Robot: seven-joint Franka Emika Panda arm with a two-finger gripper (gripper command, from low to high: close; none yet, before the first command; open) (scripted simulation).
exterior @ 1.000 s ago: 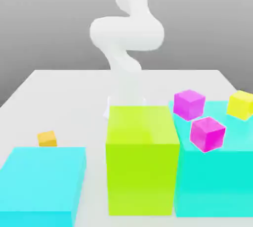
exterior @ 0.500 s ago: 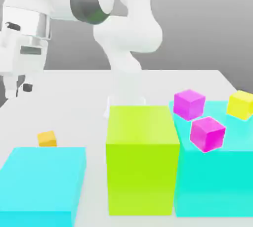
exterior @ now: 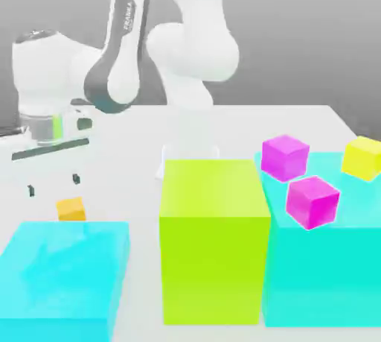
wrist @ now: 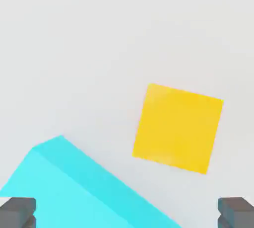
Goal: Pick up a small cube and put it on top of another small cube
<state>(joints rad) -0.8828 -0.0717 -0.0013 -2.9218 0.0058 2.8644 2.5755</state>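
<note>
Claw (exterior: 53,184) hangs wide open and empty just above the small orange cube (exterior: 71,209); cube sits on the surface (exterior: 245,121) beside the low cyan block (exterior: 65,277), slightly off-centre between the fingertips (wrist: 17,211).

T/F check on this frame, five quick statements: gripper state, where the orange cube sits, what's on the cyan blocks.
1. The gripper is open. True.
2. The orange cube is held between the fingers. False: it rests on the table, below the open gripper.
3. Two magenta cubes sit on the cyan block at the exterior view's right. True.
4. The yellow cube sits on the green block. False: it sits on that same cyan block; the green block's top is bare.
5. The orange cube is stacked on another cube. False: it lies alone behind the left cyan block.
</note>
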